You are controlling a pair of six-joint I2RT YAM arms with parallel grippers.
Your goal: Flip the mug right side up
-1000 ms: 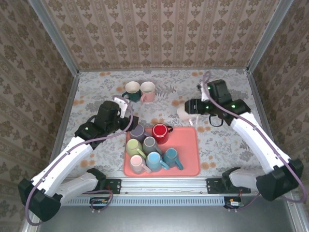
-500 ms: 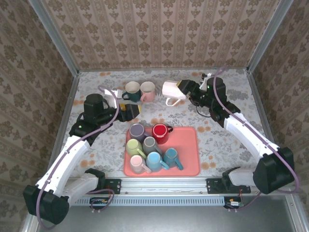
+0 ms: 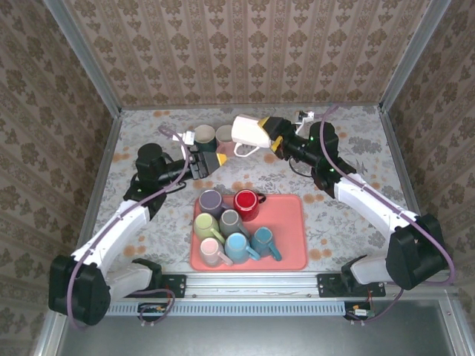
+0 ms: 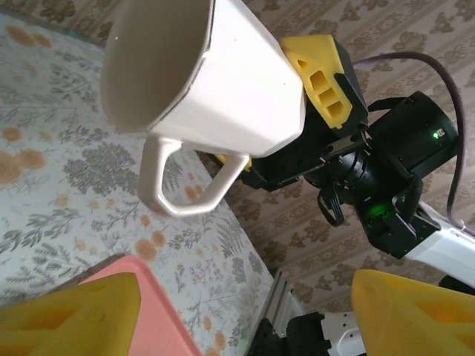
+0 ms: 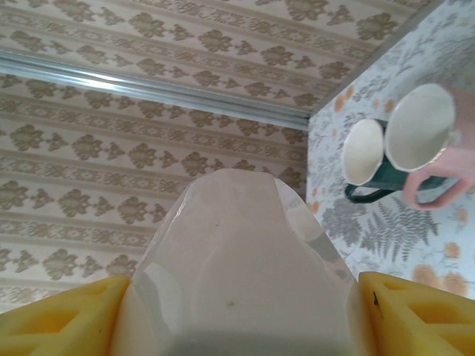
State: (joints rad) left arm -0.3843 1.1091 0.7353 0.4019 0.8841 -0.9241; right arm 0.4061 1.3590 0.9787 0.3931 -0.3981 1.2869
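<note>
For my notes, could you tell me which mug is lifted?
The white mug, held in the air by the right tool; the others rest on the pink tray or the table.

The white faceted mug (image 3: 249, 131) lies sideways in the air, base in the right pincer (image 3: 269, 133), mouth leftward, handle down.

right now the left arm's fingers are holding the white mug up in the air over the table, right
No, one thing is off: the white mug is held up over the table by the right arm's fingers, not the left. The top external view shows it; the left fingers stand open, short of the mug.
</note>
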